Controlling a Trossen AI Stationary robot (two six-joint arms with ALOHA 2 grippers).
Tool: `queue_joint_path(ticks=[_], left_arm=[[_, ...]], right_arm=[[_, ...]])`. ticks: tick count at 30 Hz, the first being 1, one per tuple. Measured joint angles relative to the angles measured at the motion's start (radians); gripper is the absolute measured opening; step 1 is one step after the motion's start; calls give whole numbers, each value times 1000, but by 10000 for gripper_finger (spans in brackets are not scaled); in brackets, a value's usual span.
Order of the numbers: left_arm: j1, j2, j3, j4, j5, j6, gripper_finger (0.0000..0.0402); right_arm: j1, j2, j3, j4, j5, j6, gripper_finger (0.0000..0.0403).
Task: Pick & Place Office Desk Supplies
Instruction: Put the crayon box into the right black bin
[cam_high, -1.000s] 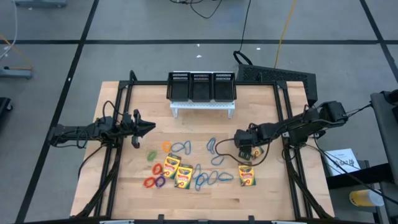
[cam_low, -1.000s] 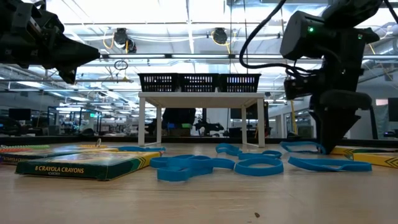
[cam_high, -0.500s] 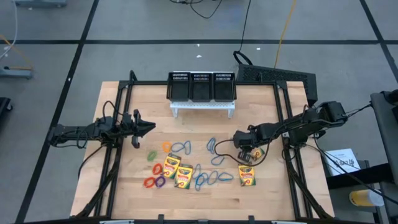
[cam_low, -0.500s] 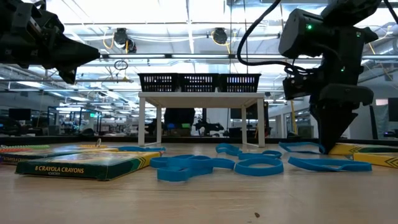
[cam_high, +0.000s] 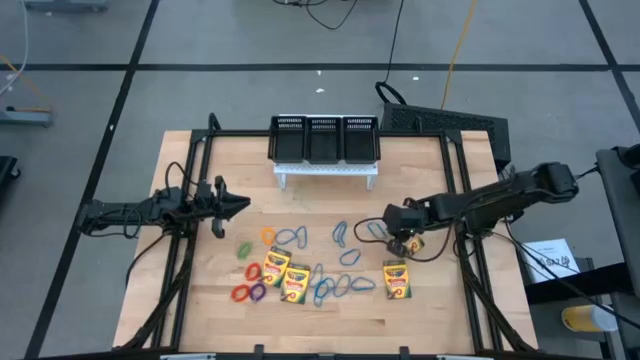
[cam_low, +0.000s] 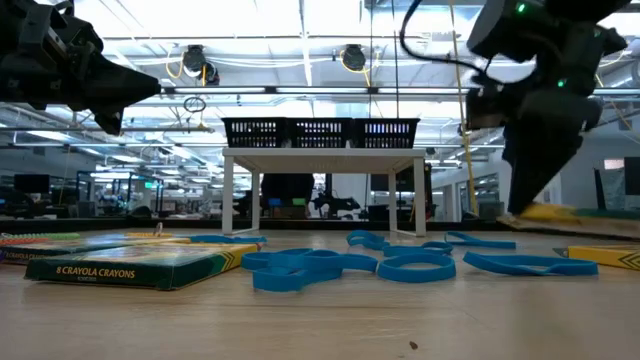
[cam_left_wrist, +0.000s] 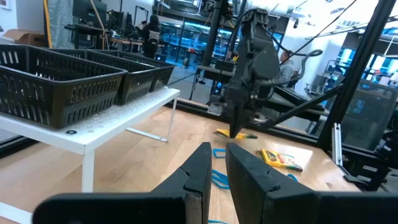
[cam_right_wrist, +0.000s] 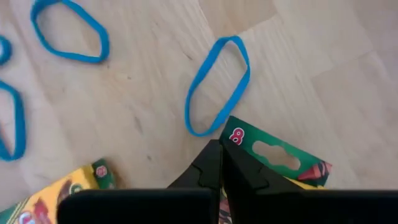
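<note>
My right gripper (cam_high: 398, 243) hangs over the table's right half, shut on a yellow-and-green crayon box (cam_right_wrist: 273, 158) that floats above the wood (cam_low: 545, 212). Three more crayon boxes (cam_high: 276, 265) (cam_high: 296, 283) (cam_high: 397, 281) lie flat near the front. Blue oval loops (cam_high: 342, 234) (cam_high: 330, 288) and small orange (cam_high: 267, 236), green (cam_high: 243, 247), red (cam_high: 240, 293) and purple (cam_high: 257, 292) loops lie flat around them. My left gripper (cam_high: 243, 205) waits level above the table's left side, with a narrow gap between its fingers (cam_left_wrist: 217, 158) and nothing in it. My right gripper pinches the crayon box between its two fingers at the end with the hang slot, by the corner printed "8" (cam_right_wrist: 239, 144). The fingers slant down from the table's right side. The box is lifted clear of the table and lies roughly flat below the fingertips (cam_left_wrist: 233, 132).
A black three-compartment mesh organiser (cam_high: 324, 139) stands on a small white stand (cam_high: 327, 176) at the table's far middle. A blue loop (cam_right_wrist: 217, 87) lies on the wood just beside the held box's end. Black frame rails (cam_high: 462, 180) run along both table sides.
My right gripper has taken hold of the crayon box that lay on the table's right half. It has risen with the box and shifted a little sideways. The box now hangs clear of the wood. The loops have stayed in place.
</note>
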Motion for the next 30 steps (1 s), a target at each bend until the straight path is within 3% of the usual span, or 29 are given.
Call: queue_joint_path(ticks=[10,30], left_arm=[[0,0,0,0,0,0,56],[0,0,0,0,0,0,56]], right_arm=[[0,-133,1,133,10,-4,0],[0,-146,3,669,5,-178,0]])
